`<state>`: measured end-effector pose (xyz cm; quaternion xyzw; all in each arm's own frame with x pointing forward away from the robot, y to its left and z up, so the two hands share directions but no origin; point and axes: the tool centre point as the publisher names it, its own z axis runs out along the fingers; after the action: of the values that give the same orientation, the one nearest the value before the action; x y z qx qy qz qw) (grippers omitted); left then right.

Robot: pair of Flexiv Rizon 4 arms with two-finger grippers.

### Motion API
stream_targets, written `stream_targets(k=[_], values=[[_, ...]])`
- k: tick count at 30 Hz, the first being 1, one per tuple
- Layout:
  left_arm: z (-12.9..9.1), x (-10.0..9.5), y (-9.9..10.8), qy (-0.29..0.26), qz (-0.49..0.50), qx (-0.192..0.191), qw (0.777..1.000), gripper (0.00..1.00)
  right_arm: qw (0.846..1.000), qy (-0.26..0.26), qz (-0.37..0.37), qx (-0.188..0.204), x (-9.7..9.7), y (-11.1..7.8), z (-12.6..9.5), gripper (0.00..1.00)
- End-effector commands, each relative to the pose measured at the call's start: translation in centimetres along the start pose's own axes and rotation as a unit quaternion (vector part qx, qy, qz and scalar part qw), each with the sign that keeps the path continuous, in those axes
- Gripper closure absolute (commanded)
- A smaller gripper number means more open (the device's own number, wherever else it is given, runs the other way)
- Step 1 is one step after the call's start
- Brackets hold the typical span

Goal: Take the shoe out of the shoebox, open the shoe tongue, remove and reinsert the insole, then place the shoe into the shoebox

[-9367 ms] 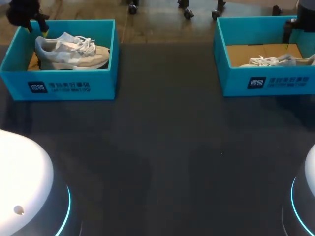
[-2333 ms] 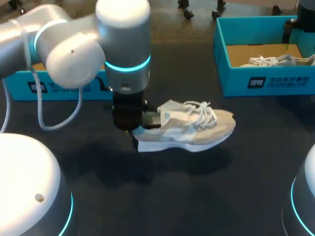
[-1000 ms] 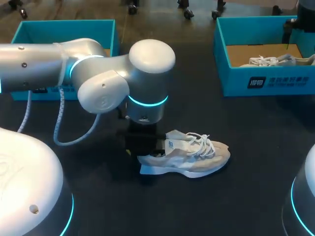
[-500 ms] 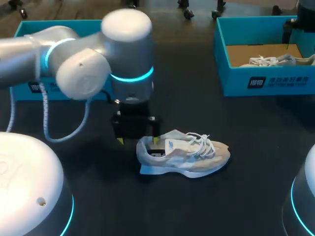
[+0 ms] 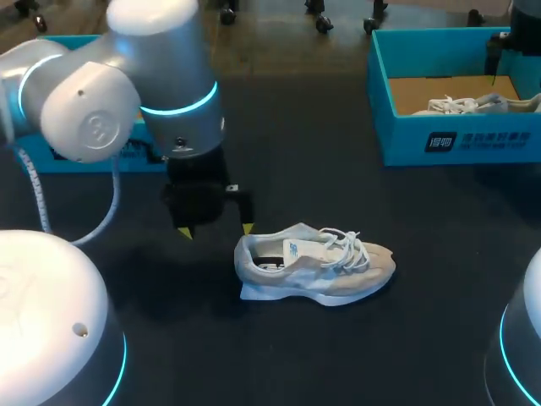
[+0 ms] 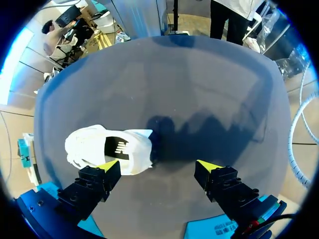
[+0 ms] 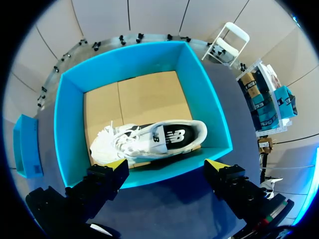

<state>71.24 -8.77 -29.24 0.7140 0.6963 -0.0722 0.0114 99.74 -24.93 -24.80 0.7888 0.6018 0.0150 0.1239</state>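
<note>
Jaws spread, empty: left beside the shoe [image 5: 317, 269]; right, plain only in its wrist view, above a second shoe [image 7: 149, 139].

The head view looks down from above and behind on the whole worktop [image 5: 338, 203], far enough off to take in the shoe [image 5: 317, 262] near the middle and the right box [image 5: 456, 139] at the far right. The left wrist view looks down along the left gripper [image 6: 158, 165], close above the worktop, and shares that shoe with the head view. The right wrist view looks straight down past the right gripper [image 7: 167, 163] into the right box, which the head view also shows.
</note>
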Motion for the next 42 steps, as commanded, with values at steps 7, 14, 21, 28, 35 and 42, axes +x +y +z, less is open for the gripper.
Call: stream_targets(k=[7, 14, 21, 28, 35, 42], values=[[0.1, 1.5, -0.3, -0.017, -0.067, 0.033, 0.997, 0.0, 1.0, 0.0, 0.0, -0.001, 0.0, -0.1, 0.0, 0.0], [-0.8, 2.3, -0.1, -0.079, -0.205, 0.141, 0.965, 0.0, 1.0, 0.0, 0.0, -0.001, 0.0, -0.1, 0.0, 0.0], [-0.8, 2.7, 0.1, -0.105, -0.319, 0.233, 0.913, 0.0, 1.0, 0.0, 0.0, -0.001, 0.0, -0.1, 0.0, 0.0], [0.5, 3.1, -0.9, -0.133, -0.389, 0.315, 0.856, 0.0, 1.0, 0.0, 0.0, -0.001, 0.0, -0.1, 0.0, 0.0], [1.2, 3.9, -0.9, -0.209, -0.444, 0.367, 0.79, 0.0, 1.0, 0.0, 0.0, -0.001, 0.0, -0.1, 0.0, 0.0], [1.4, 4.4, -0.6, -0.287, -0.471, 0.4, 0.732, 0.0, 1.0, 0.0, 0.0, -0.001, 0.0, -0.1, 0.0, 0.0]])
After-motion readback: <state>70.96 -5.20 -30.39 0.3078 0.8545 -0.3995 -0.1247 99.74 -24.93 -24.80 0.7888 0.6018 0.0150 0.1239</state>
